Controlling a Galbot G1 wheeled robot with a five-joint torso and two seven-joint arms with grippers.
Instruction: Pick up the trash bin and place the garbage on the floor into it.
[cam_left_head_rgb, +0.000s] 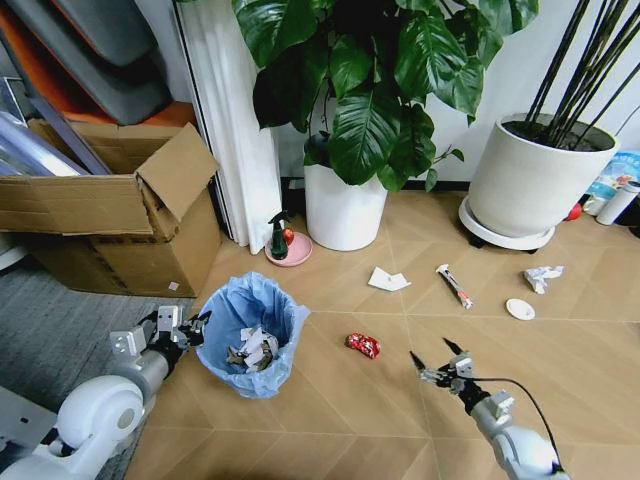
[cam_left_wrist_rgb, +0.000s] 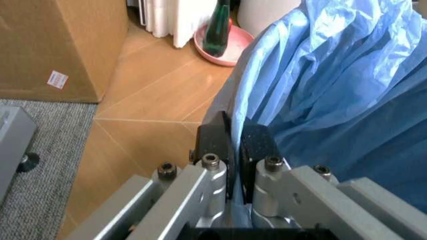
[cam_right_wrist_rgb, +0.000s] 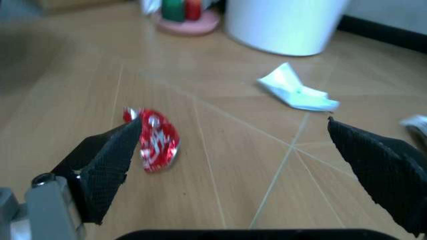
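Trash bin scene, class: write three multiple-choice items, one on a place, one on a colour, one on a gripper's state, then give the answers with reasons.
1. Where does the red wrapper lie?
A. inside the trash bin
B. on the floor between the bin and the right gripper
C. on the pink dish

2. What colour is the bag lining the trash bin?
A. light blue
B. black
C. yellow

3. How does the left gripper stand?
A. wide open above the floor
B. shut on the bin's rim
C. holding a paper scrap

Answers: B, it rests on bare floor ahead of the open right gripper. A, the crinkled liner is light blue. B, its fingers pinch the bagged rim.
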